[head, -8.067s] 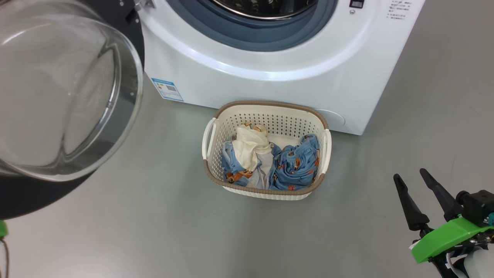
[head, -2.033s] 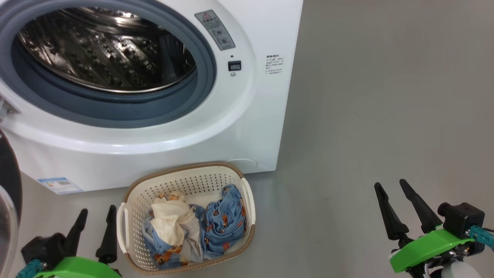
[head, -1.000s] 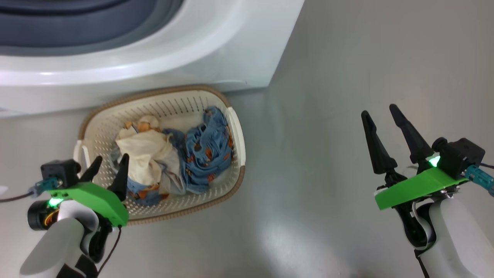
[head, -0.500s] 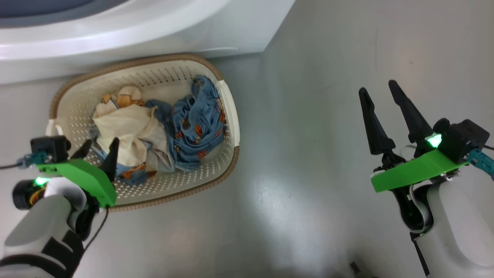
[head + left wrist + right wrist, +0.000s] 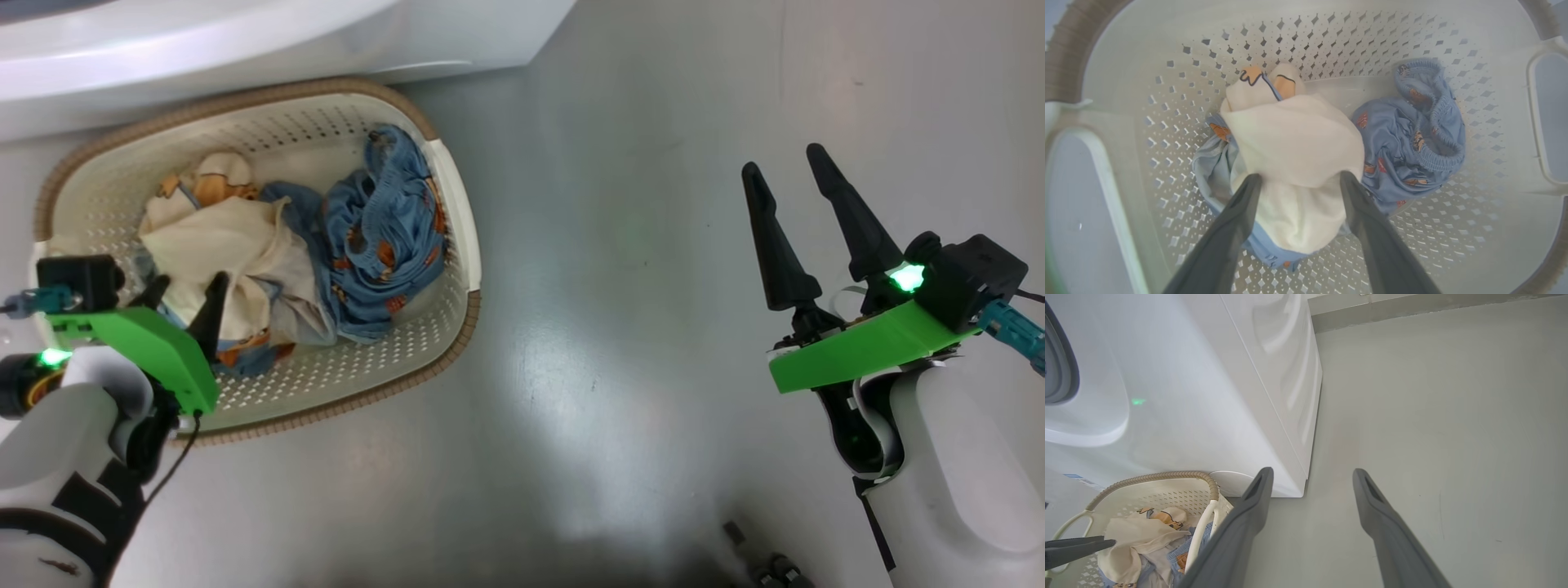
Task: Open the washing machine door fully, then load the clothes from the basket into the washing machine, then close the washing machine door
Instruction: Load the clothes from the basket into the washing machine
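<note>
While the left gripper (image 5: 1300,176) hangs wide open and empty, fingertips flanking the cream piece of the clothes (image 5: 1294,139) in the basket (image 5: 454,204) at nine o'clock, the right gripper (image 5: 781,159) stands spread, holding nothing, at three o'clock. The washing machine (image 5: 245,41) lies beyond the basket at eleven o'clock.

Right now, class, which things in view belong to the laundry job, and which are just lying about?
Job: washing machine, basket, clothes, left gripper open at the clothes.
Lying about: small dark bits on the grey floor, unidentifiable; right gripper open above that floor.
</note>
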